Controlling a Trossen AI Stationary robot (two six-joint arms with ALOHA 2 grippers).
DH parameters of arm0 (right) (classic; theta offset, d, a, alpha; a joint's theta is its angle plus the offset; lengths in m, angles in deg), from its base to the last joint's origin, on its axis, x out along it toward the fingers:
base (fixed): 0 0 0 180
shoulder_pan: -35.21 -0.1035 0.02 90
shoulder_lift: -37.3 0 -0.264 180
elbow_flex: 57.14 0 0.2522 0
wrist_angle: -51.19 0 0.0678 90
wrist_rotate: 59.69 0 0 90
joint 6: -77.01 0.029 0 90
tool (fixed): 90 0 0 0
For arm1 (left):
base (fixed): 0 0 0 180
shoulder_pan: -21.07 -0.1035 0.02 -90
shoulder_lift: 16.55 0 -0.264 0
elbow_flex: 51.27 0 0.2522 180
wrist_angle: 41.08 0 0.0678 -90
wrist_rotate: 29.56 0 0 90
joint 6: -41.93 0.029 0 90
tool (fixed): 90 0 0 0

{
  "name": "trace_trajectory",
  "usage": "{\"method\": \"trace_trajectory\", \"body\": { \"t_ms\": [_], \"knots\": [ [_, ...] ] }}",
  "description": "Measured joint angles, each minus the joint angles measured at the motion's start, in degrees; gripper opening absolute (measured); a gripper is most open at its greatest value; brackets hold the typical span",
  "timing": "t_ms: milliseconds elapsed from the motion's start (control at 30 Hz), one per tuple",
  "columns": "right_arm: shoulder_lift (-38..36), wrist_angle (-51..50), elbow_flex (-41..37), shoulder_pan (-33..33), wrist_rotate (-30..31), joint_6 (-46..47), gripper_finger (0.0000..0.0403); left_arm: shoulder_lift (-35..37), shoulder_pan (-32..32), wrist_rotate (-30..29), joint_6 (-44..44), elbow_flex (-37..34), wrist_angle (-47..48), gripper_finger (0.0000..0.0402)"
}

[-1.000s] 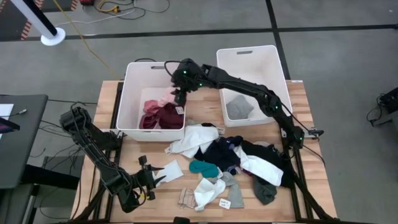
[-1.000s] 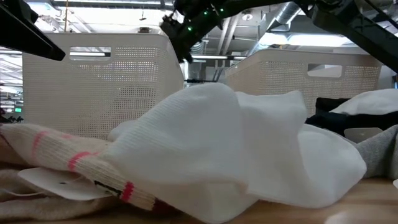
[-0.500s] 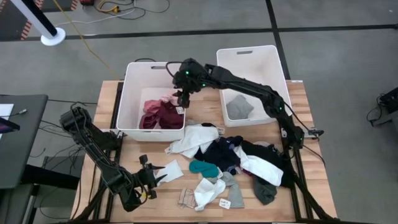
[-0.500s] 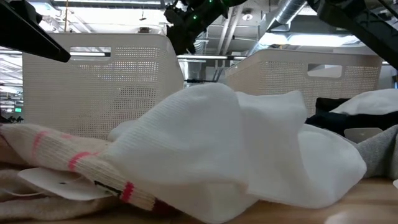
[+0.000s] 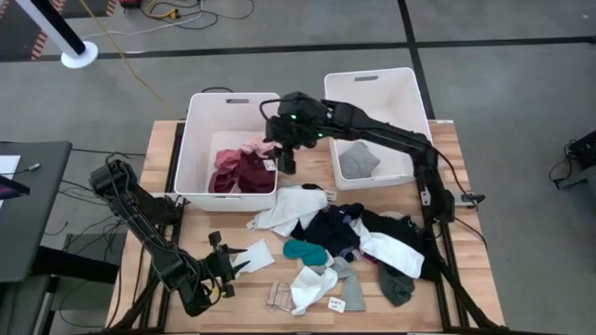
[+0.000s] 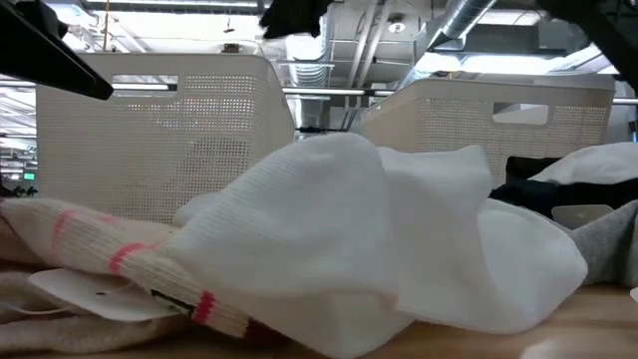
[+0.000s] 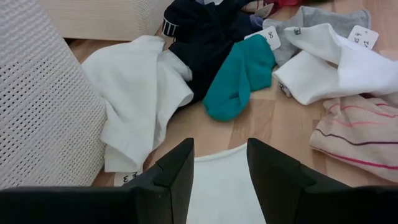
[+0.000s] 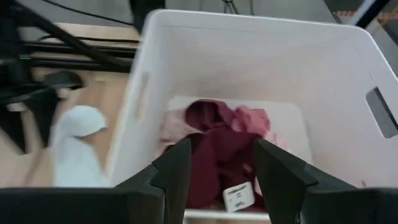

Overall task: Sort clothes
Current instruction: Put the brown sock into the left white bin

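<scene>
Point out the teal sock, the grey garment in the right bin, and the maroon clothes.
teal sock (image 7: 239, 78), left wrist view, its middle
grey garment (image 5: 358, 161), high view, its centre
maroon clothes (image 5: 244, 172), high view, middle of the heap

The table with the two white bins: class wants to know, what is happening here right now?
A two-armed robot is sorting clothes. The right end effector hangs open and empty at the left bin's inner edge, above the maroon and pink garments in it. The right bin holds one grey piece. The left end effector rests open at the table's near left, fingers either side of a white cloth. A mixed pile still waits unsorted.
</scene>
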Motion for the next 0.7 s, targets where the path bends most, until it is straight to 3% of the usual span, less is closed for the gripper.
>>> {"method": "trace_trajectory", "body": {
  "t_ms": [500,700],
  "knots": [
    [-8.0,-21.2,0.0,-16.1,0.0,-2.8,0.0187,0.0,0.0,0.0,-0.3,0.0,-0.4,0.0144],
    [-8.1,-29.2,-0.3,-22.8,0.1,2.1,0.0187,0.0,0.0,0.0,0.3,0.0,-0.6,0.0144]
  ]
}}
